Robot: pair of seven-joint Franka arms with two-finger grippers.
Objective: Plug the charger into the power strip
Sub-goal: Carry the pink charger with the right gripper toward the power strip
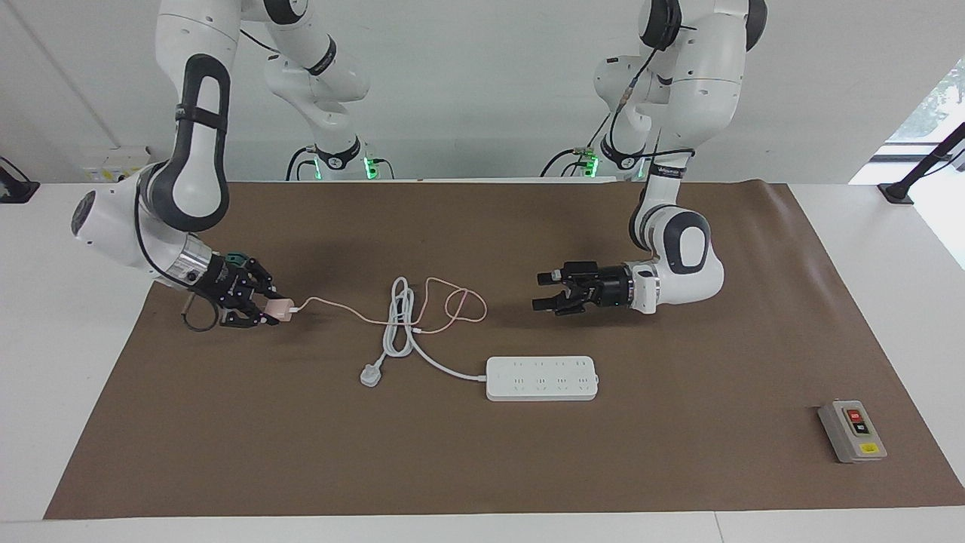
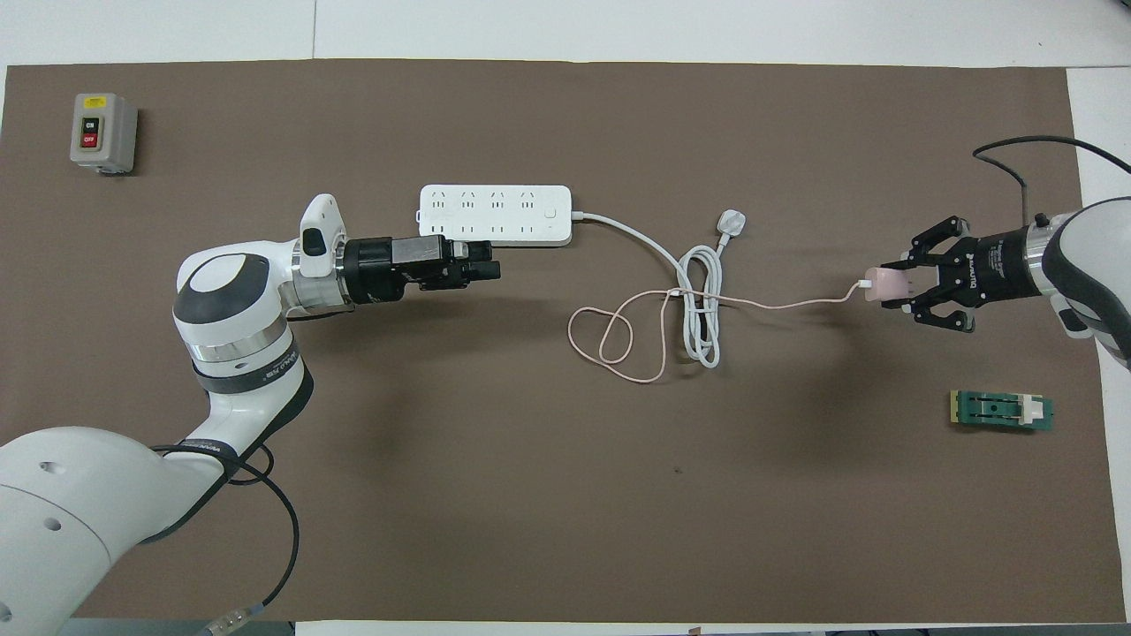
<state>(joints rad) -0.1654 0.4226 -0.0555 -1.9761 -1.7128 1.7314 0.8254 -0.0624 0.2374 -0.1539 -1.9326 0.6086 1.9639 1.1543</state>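
Brown-matted table (image 1: 678, 483): power strip (image 1: 541, 378), white plug (image 1: 369, 375), grey button box (image 1: 852, 431), green part (image 2: 1001, 411).

Both arms (image 1: 682, 83) are glossy white shells with dark grey bands and oval dark insets at the joints. Green lights glow at their bases, where thin black cables snake up along the links. Each wrist ends in a silvery ring and a black, skeletal two-finger gripper; a loose black cable (image 2: 265, 521) loops beside one forearm.
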